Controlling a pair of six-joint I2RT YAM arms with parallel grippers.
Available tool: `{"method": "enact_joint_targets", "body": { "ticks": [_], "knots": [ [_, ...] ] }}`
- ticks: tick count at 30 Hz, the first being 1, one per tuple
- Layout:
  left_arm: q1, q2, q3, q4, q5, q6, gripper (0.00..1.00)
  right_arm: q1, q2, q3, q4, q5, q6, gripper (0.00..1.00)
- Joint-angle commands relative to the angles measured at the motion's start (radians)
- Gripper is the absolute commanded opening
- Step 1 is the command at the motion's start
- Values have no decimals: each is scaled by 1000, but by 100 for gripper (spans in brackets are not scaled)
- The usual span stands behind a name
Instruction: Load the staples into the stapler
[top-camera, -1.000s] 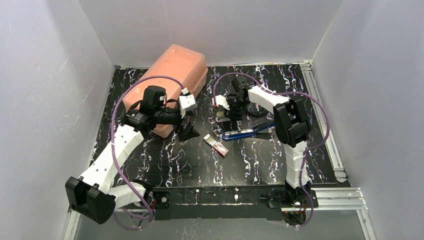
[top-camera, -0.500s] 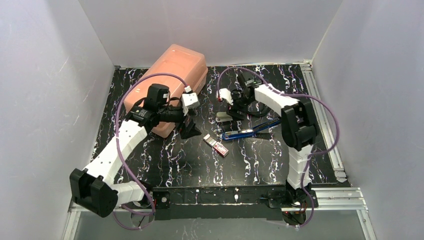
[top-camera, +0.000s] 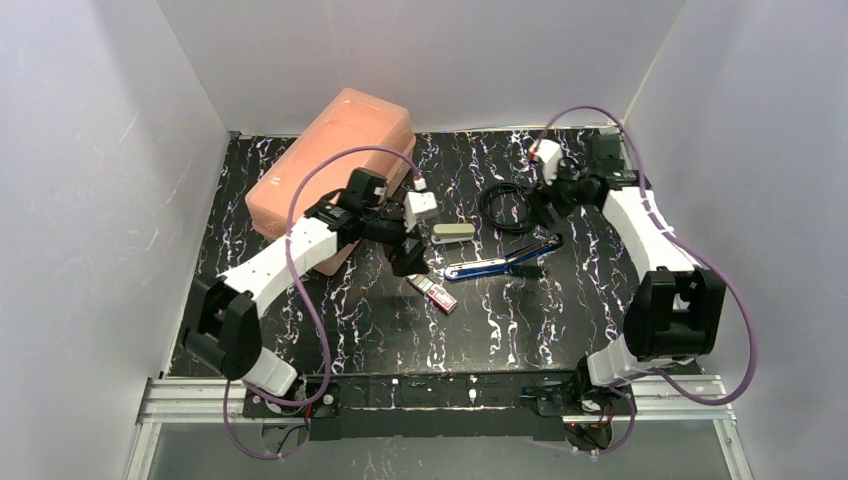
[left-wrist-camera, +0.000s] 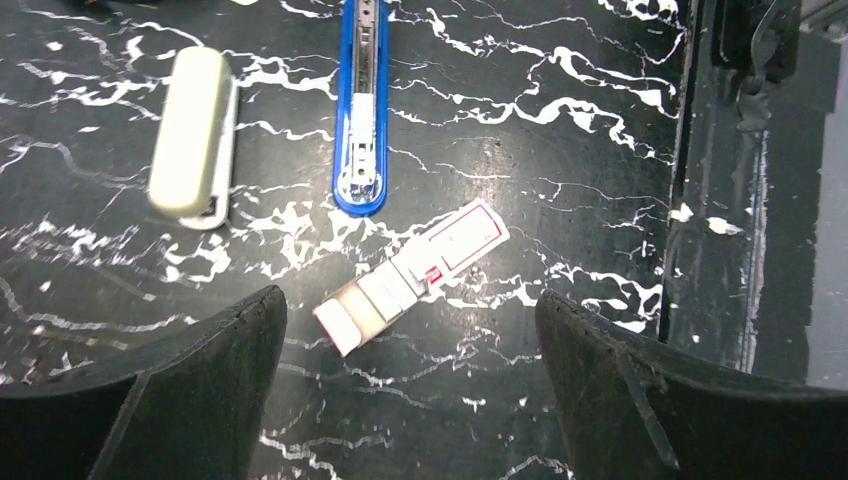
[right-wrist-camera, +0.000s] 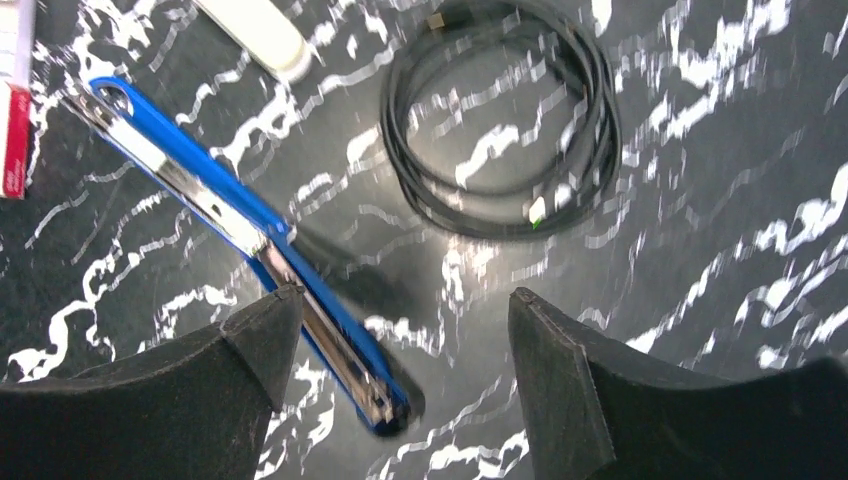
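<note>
The staples (top-camera: 432, 292) lie flat on the black marbled table, a small pink-red box with its tray slid partly out; in the left wrist view the staples (left-wrist-camera: 415, 275) sit just ahead of my fingertips. My left gripper (top-camera: 408, 256) (left-wrist-camera: 408, 300) hovers open over them, holding nothing. The stapler (top-camera: 497, 264) (left-wrist-camera: 361, 110) is blue with a metal rail and lies open to the right of the box. My right gripper (top-camera: 543, 207) (right-wrist-camera: 405, 295) is open and empty above the far end of the stapler (right-wrist-camera: 240, 215). The box's red edge (right-wrist-camera: 15, 130) shows at far left in the right wrist view.
A beige oblong piece (top-camera: 453, 232) (left-wrist-camera: 192, 135) (right-wrist-camera: 255, 30) lies just behind the stapler. A coiled black cable (top-camera: 505, 208) (right-wrist-camera: 500, 120) sits at the back right. A large salmon-pink case (top-camera: 335, 160) stands at the back left. The table's front rail (left-wrist-camera: 720, 200) borders the mat.
My left arm has swung right from the case to above the staples box. My right gripper opened, left the beige piece on the table and pulled back to the right.
</note>
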Motion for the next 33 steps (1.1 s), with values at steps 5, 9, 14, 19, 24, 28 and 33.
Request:
{"method": "enact_joint_targets", "body": {
  "ticks": [5,9,14,19,24,28,33],
  "knots": [
    [-117,167,33,162,-87,7,84,-247,-104,-122,-81,-144,-120,83],
    [-134,236,43,235,-104,8,80,-322,-64,-105,-193,-213,-364,83],
    [-155,306,44,297,-135,-30,75,-337,15,-74,-345,-225,-579,83],
    [-178,356,36,344,-163,-59,70,-337,40,-113,-344,-240,-663,83],
    [-182,387,37,369,-175,-75,64,-336,68,-131,-292,-247,-672,80],
    [-181,411,45,368,-183,-73,60,-330,105,-112,-303,-260,-695,76],
    [-181,430,47,377,-190,-68,54,-306,131,-107,-293,-263,-694,69]
  ]
}}
